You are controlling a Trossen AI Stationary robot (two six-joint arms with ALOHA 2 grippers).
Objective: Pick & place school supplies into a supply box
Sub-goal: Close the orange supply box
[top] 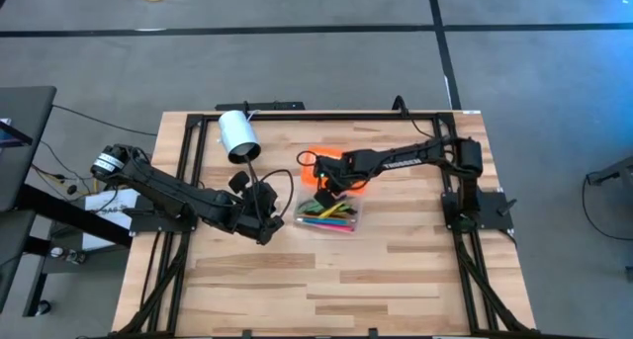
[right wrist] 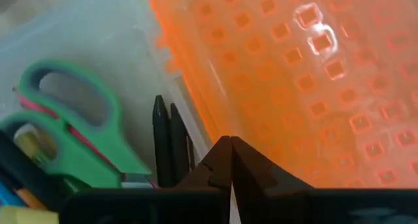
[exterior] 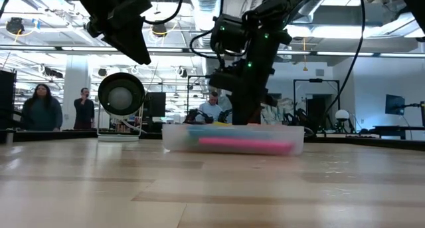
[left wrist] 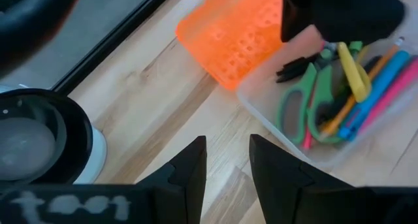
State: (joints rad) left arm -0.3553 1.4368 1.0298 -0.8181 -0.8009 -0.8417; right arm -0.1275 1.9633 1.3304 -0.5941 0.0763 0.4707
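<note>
The supply box (top: 336,220) is a clear case holding green-handled scissors (left wrist: 307,103), coloured markers (left wrist: 379,87) and dark pens (right wrist: 166,145). Its orange ribbed lid (left wrist: 235,34) lies on the far side of the box, against its rim. My right gripper (right wrist: 228,149) is shut and points steeply down, with its tips at the lid's edge over the box's far side (top: 331,188). My left gripper (left wrist: 227,159) is open with nothing between its fingers. It hangs above the table left of the box (top: 269,220). My right gripper has its shut fingertips (right wrist: 219,152) at the orange lid's long edge beside the box (right wrist: 199,123), coming steeply from above. I cannot tell whether the tips touch the lid or stand just over it.
A white cylinder (top: 237,136) lies at the far left of the table, close to my left arm, and shows large in the left wrist view (left wrist: 39,139). Bare wood lies toward the near edge (top: 326,290). People stand in the room behind (exterior: 43,108).
</note>
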